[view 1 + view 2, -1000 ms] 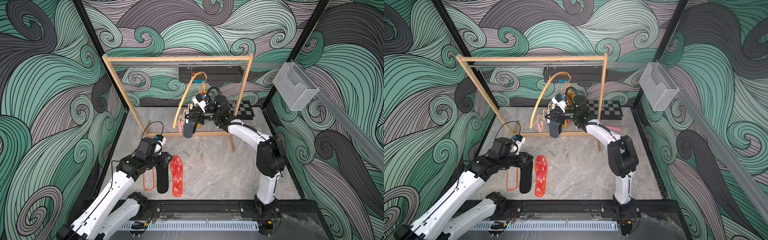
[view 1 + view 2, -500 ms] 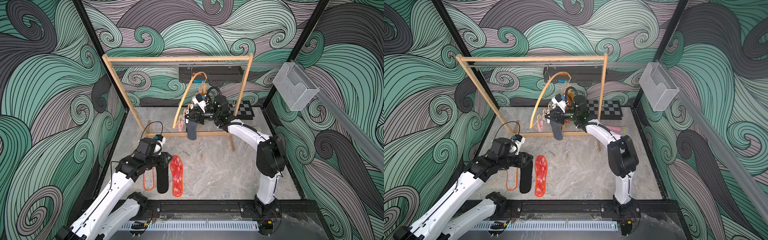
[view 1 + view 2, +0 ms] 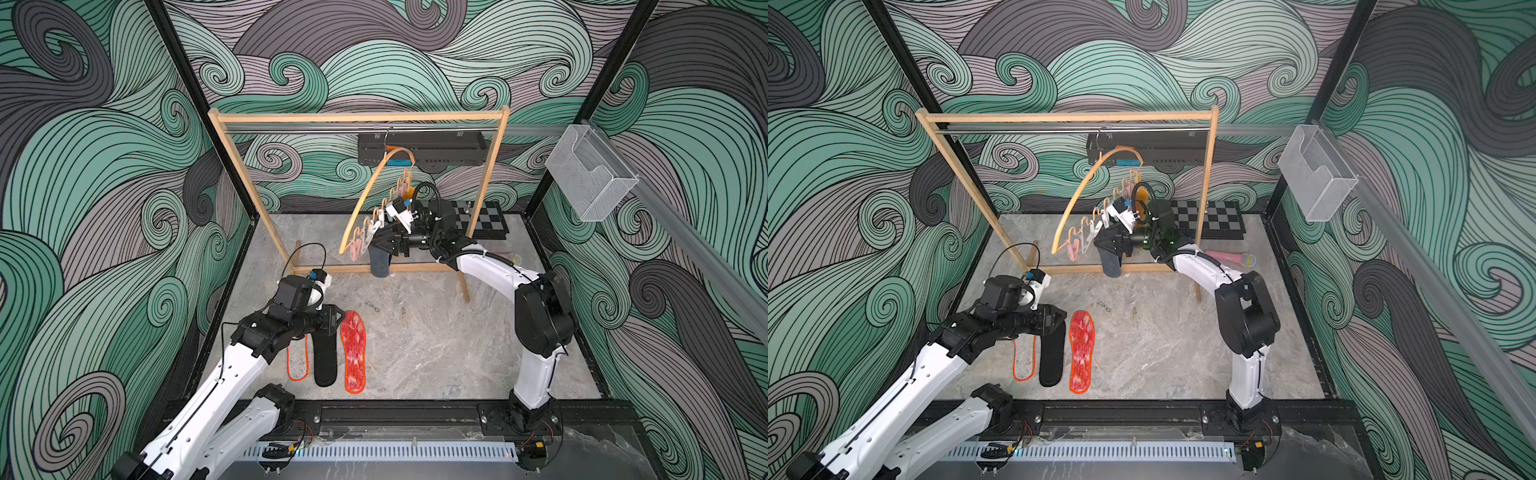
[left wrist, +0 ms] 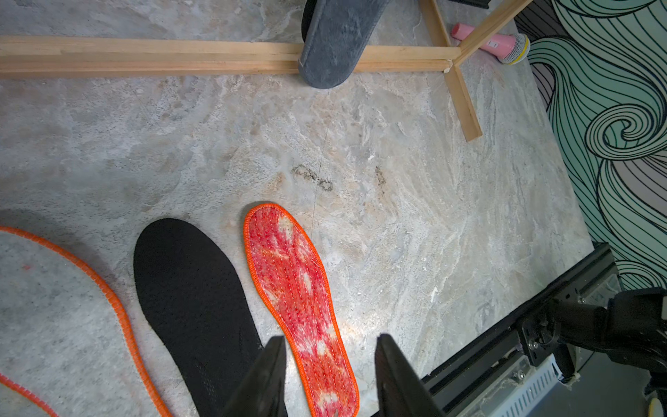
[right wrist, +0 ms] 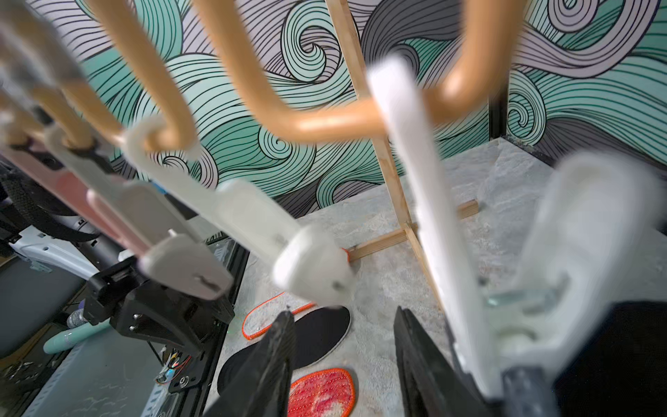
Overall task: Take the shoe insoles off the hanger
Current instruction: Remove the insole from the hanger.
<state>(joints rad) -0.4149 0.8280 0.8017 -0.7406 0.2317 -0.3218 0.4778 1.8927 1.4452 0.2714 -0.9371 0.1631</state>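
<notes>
The hanger [image 3: 365, 195] hangs tilted from the rack's rail, with several empty pegs [image 3: 365, 237] along it. My right gripper [image 3: 380, 243] is at the pegs, open, with nothing between its fingers [image 5: 274, 361]. A dark grey insole [image 3: 379, 264] hangs just under it, its lower end over the rack's bottom rail; whether a peg grips it I cannot tell. A mustard insole [image 3: 1140, 197] shows at the hanger's far end. On the floor lie a pale orange-edged insole [image 3: 298, 359], a black insole [image 3: 325, 357] and a red-white insole [image 3: 354, 351]. My left gripper [image 4: 330, 341] hovers open above the red-white one.
The wooden rack frame [image 3: 357, 117] stands across the back, its bottom rail [image 4: 144, 54] on the floor. Behind it lie a checkerboard [image 3: 482, 216] and a pink handle-shaped object [image 3: 1229, 258]. A grey wire-mesh bin [image 3: 590, 178] is fixed to the right wall.
My right gripper has gone from shut to open beside the pegs, and the dark grey insole has sagged slightly lower. The left arm and the floor insoles have not moved.
</notes>
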